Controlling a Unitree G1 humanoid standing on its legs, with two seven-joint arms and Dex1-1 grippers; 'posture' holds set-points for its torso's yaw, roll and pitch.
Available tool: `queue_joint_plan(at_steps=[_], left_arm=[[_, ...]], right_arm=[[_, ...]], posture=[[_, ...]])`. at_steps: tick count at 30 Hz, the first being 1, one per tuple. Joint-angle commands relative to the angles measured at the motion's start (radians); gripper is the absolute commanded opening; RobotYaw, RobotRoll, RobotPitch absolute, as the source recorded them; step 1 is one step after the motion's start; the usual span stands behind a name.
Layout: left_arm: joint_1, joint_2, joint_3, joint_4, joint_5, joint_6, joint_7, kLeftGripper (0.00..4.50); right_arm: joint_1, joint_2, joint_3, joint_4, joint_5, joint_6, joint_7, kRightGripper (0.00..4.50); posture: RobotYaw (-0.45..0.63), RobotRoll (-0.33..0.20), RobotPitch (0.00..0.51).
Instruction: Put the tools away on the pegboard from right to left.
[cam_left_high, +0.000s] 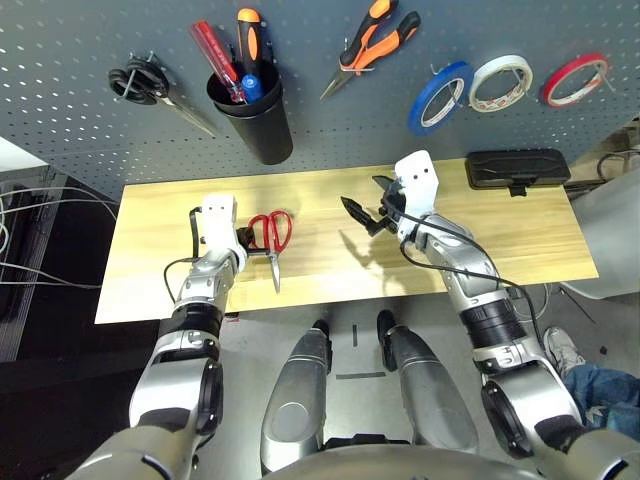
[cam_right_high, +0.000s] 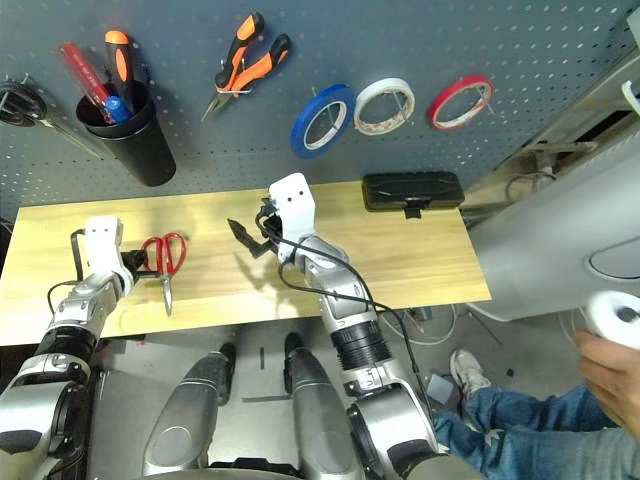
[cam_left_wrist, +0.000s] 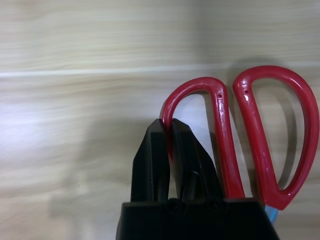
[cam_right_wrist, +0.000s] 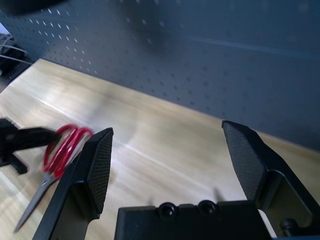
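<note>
The red-handled scissors (cam_left_high: 272, 235) lie flat on the wooden table (cam_left_high: 520, 230), blades toward the front edge. My left gripper (cam_left_wrist: 169, 131) is shut on one red handle loop (cam_left_wrist: 200, 90), low on the table. Over the table's middle my right gripper (cam_right_wrist: 167, 131) hangs open and empty, right of the scissors. On the pegboard (cam_left_high: 90, 130) hang the blue tape ring (cam_left_high: 440, 97) and the orange-and-black pliers (cam_left_high: 375, 40). The blue-handled screwdriver (cam_left_high: 250, 88) stands in the black cup (cam_left_high: 255, 125).
Black-handled scissors (cam_left_high: 140, 80) hang at the pegboard's left; white tape (cam_left_high: 500, 82) and red tape (cam_left_high: 575, 80) hang at its right. A black case (cam_left_high: 517, 168) lies at the table's back right. A person's hand (cam_right_high: 610, 365) with a white roll is off the right.
</note>
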Motion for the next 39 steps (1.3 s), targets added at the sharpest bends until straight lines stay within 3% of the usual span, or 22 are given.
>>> queue_joint_plan(at_steps=[1, 9, 20, 39], left_arm=[[0.077, 0.025, 0.014, -0.136, -0.007, -0.072, -0.028, 0.03], [0.169, 0.042, 0.089, -0.314, -0.018, -0.24, 0.019, 0.03], [0.141, 0.058, 0.133, -0.341, -0.048, -0.51, -0.008, 0.03], [-0.009, 0.078, 0.125, -0.417, -0.071, -0.58, -0.014, 0.03]], right_arm=[[-0.004, -0.002, 0.016, 0.027, 0.007, -0.038, 0.049, 4.5], [-0.034, 0.014, 0.028, 0.063, 0.014, -0.1, 0.128, 4.5], [-0.079, 0.029, 0.016, 0.088, 0.02, -0.151, 0.159, 4.5], [-0.089, 0.032, 0.015, 0.099, 0.025, -0.181, 0.154, 4.5]], posture=[[0.12, 0.0, 0.27], [0.16, 0.0, 0.245], [0.16, 0.0, 0.239], [0.16, 0.0, 0.236]])
